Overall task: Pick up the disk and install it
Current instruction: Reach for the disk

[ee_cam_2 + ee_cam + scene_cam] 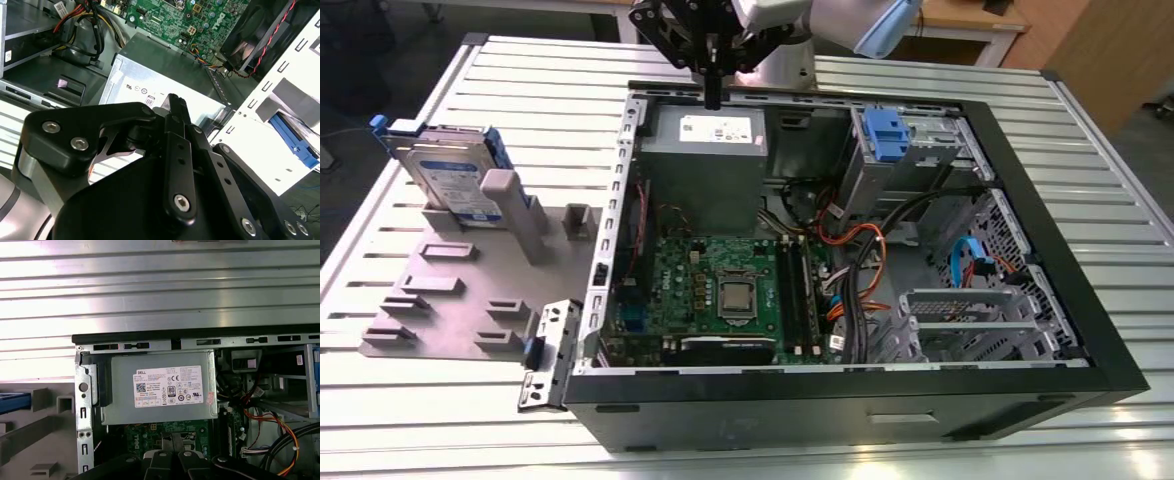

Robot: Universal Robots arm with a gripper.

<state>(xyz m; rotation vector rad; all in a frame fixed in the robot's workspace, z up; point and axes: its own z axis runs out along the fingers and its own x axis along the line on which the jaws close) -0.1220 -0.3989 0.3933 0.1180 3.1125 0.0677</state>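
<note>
Your gripper (712,98) hangs over a slatted metal table (1094,130), at the far rim of the open computer case (854,415) that lies on its side beneath it. The fingers are pressed together into one narrow tip with nothing between them; you can see this in both wrist views (175,102) (170,457).

Straight below the tool sits the grey power supply box (707,160) with its white sticker. In the first wrist view the box (155,387) lies just inside the case wall. In the second wrist view the fingertip stands out against the box's top (165,70). Whether the tip touches the metal, you cannot tell.

Past the power supply, further from the tool, lies the green motherboard (720,290). To the tool's side, toward the exterior view's right, a blue carrier tab (886,135) sits in the drive bay, with orange cables (854,240) beyond it.

Outside the case, toward the exterior view's left, a grey fixture plate (454,300) rests on the table. The disk (454,180) stands on edge in that fixture, silver with a blue frame, well apart from your gripper and untouched by it.
</note>
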